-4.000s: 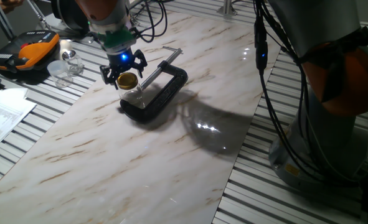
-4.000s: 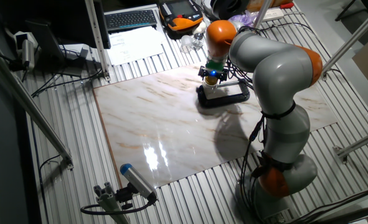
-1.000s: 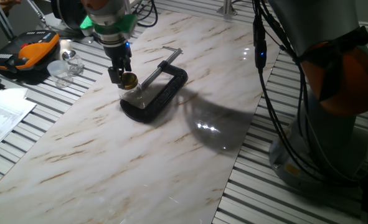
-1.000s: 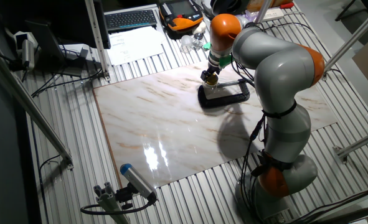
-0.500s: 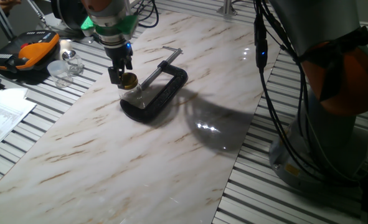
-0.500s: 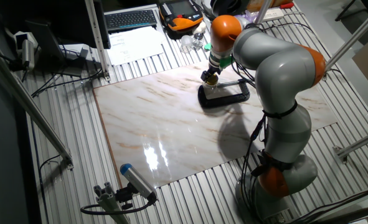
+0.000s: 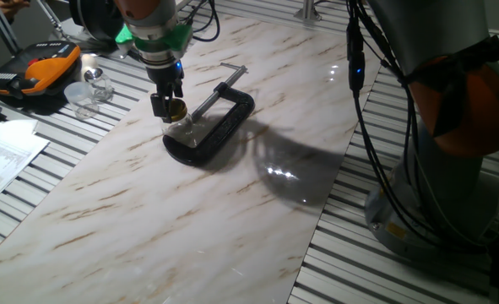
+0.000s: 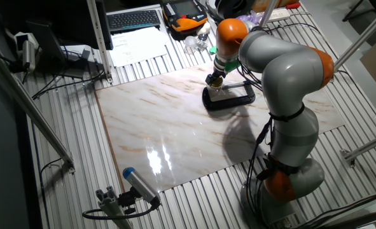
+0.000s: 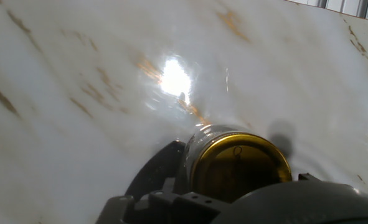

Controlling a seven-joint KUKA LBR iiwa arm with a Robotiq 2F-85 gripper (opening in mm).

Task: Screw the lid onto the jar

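The gold-yellow lid (image 7: 176, 108) sits on top of the small clear glass jar (image 7: 183, 129). The jar stands inside the jaws of a black C-clamp (image 7: 218, 125) on the marble board. My gripper (image 7: 170, 107) points down from above and is open around the lid. In the other fixed view my gripper (image 8: 217, 80) is over the clamp (image 8: 231, 97). In the hand view the lid (image 9: 240, 163) fills the lower middle, with the jar's glass neck (image 9: 195, 148) showing under it. The dark fingers (image 9: 165, 202) lie along the bottom edge.
The marble board (image 7: 148, 211) lies on a slatted metal table. An orange-black case (image 7: 34, 69), clear plastic containers (image 7: 89, 89) and papers (image 7: 4, 156) are at the left. The clamp's screw handle (image 7: 225, 78) sticks out behind. The arm's base (image 7: 452, 135) and cables stand at the right.
Over four seconds the hand has turned about its axis, open around the lid; the fingers, once spread to both sides, now show edge-on. The jar and clamp have not moved.
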